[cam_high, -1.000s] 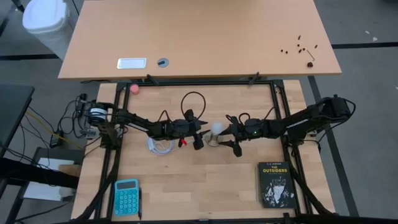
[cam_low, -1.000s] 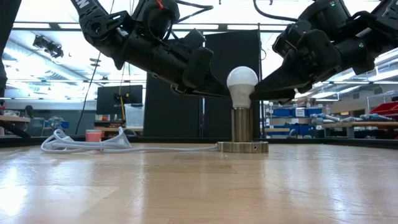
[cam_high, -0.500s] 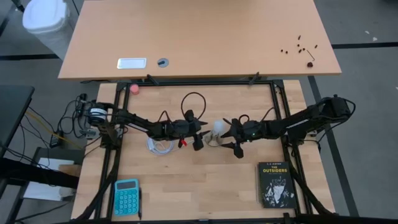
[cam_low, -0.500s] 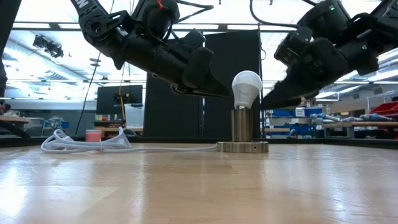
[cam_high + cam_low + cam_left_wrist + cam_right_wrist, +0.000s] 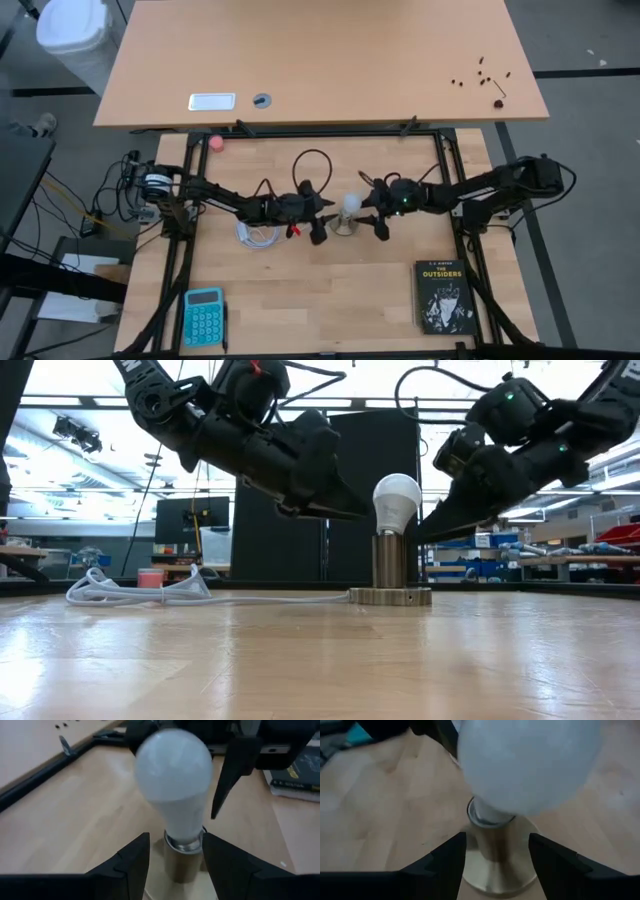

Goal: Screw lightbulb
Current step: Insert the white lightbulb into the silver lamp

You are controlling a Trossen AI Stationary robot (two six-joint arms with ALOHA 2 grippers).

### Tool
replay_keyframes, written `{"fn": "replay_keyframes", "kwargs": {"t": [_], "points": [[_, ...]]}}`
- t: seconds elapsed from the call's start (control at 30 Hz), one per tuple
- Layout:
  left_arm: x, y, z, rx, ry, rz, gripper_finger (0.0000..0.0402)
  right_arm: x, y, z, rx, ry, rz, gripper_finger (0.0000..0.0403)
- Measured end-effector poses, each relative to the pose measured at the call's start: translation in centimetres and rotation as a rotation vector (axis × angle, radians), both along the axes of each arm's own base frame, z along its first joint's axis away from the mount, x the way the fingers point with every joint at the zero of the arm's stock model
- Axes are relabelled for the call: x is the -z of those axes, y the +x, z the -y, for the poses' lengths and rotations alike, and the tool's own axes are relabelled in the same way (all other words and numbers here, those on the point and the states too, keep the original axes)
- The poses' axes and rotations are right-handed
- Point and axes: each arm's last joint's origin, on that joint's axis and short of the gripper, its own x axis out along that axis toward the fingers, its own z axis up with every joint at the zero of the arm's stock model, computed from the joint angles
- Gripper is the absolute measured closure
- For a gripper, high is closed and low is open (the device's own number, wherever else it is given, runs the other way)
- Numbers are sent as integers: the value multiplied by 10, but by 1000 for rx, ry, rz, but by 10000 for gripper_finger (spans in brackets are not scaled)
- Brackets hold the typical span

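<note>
I see the lightbulb [image 5: 397, 503] tilted in its metal socket [image 5: 390, 572] mid-counter [image 5: 300, 660]. My left hand [image 5: 172, 865] straddles the socket neck with narrow fingers, not touching. My right hand [image 5: 496, 862] faces it, fingers part-open, holding nothing

**Looks like a robotics lab / workshop**

Behind the wooden slat table [image 5: 300, 660] there's a big open room: ceiling strip lights [image 5: 90, 400], a dark computer monitor [image 5: 190, 520], shelving stacked with blue storage bins [image 5: 470, 540], plus cables on the floor [image 5: 60, 215].
</note>
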Motion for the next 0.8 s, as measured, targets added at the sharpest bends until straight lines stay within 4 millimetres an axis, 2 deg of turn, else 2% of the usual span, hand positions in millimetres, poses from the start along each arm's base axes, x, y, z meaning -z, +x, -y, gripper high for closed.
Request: {"fn": "replay_keyframes", "kwargs": {"t": [0.17,0.43,0.8], "points": [[-4,1,-1,-25,10,48,214,-7,2,9,-70,49,77,176],[-5,1,0,-17,6,49,214,-24,17,4,-101,16,77,176],[-2,1,0,-7,3,25,214,-21,18,-5,-79,-63,27,176]]}}
